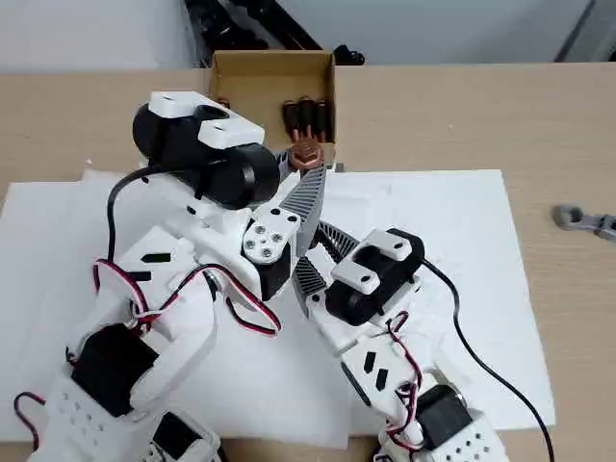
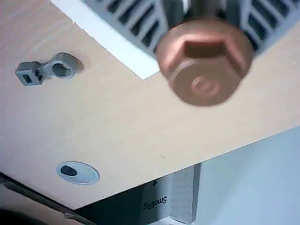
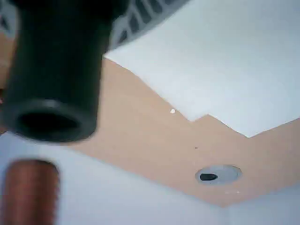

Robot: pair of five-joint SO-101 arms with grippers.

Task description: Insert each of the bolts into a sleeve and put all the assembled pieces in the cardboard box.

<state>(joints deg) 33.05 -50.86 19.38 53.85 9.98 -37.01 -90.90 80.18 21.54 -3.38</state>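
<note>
We log copper hex-head bolt (image 2: 205, 65), clamped in left gripper (image 2: 206, 11); black cylindrical sleeve (image 3: 56, 70), clamped in right gripper (image 3: 70, 14); bolt tip lower left, below sleeve mouth

Bright, even, diffuse light — shadows soft and faint.

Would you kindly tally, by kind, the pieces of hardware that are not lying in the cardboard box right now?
Copper bolt: 1
Black sleeve: 1
Grey metal fitting: 1
Total: 3
</note>
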